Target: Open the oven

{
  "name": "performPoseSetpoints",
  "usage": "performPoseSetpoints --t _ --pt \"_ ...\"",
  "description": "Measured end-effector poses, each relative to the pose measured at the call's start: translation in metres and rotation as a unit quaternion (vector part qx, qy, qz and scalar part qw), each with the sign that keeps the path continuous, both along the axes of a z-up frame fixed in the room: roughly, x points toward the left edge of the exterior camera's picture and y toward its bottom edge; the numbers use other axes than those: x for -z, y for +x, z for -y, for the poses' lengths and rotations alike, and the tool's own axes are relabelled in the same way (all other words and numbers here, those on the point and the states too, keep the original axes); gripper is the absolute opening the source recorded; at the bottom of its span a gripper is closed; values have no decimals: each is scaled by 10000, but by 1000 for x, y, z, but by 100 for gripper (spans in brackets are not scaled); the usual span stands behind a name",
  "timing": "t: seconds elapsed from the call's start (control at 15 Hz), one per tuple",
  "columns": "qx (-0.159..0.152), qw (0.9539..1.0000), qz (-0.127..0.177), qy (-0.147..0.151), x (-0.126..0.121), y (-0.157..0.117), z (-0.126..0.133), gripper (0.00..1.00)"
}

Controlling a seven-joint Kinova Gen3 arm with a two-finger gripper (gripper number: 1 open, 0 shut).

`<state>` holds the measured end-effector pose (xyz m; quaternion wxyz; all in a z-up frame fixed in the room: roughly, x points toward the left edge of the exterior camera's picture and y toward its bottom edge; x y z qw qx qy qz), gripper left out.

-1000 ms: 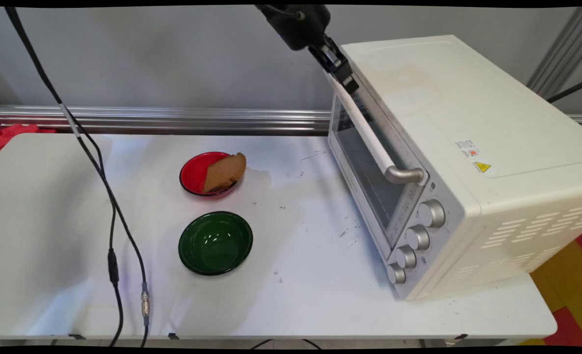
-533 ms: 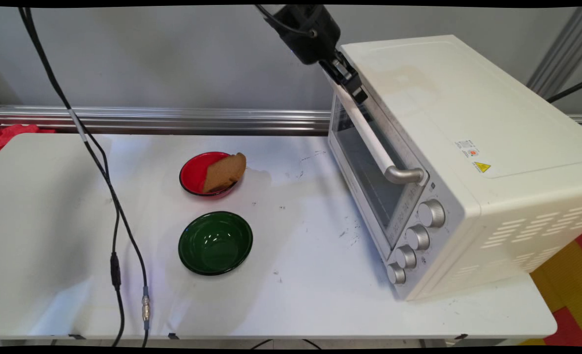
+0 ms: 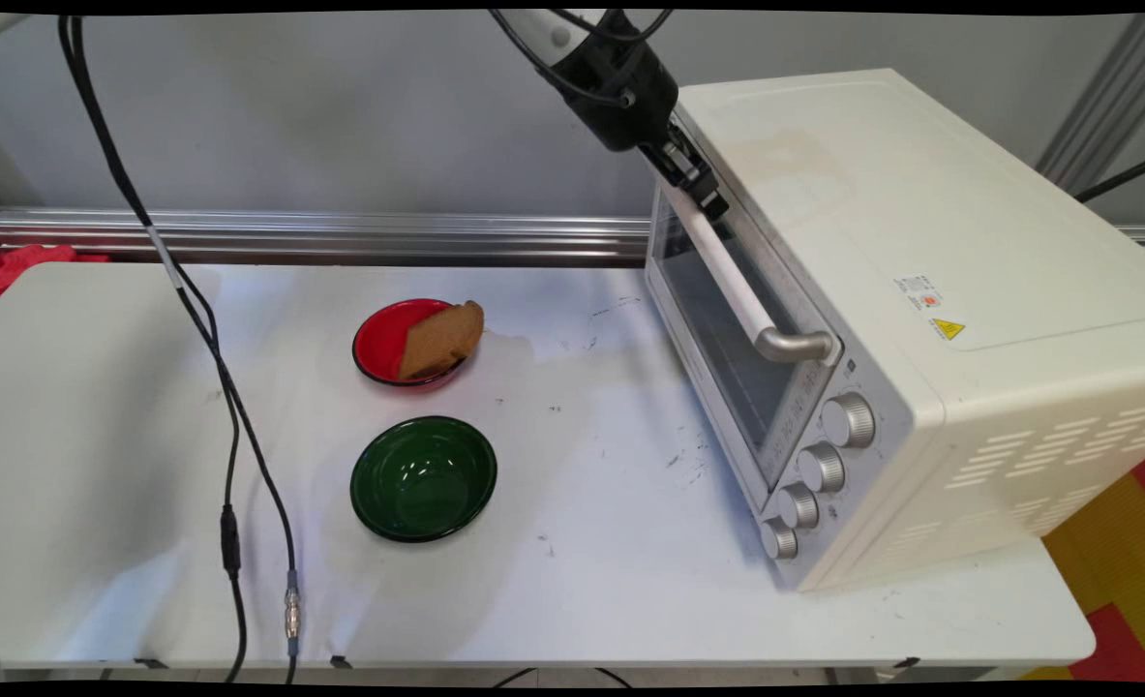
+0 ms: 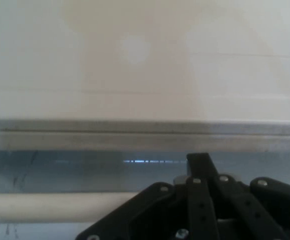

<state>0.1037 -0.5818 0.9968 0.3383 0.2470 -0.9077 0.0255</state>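
Gripper (image 3: 709, 198) at the toaster oven (image 3: 906, 319) door's handle (image 3: 727, 266), twelve o'clock end; finger state untellable.

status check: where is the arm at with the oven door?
Done: the gripper has reached the far end of the oven door's handle. In hand: it sits right at the handle; whether its grip has closed, the views don't show. Left: the door is shut. The bread sits in the red bowl; the green bowl is empty.
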Motion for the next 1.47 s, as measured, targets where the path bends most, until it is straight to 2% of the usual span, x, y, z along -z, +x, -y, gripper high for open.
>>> performPoseSetpoints --t 0.4,0.93,1.47 --pt "110 9997 181 75 19 13 -6 0" --pt "260 9984 415 289 51 53 -26 0" --pt "632 9974 327 102 81 97 -45 0"
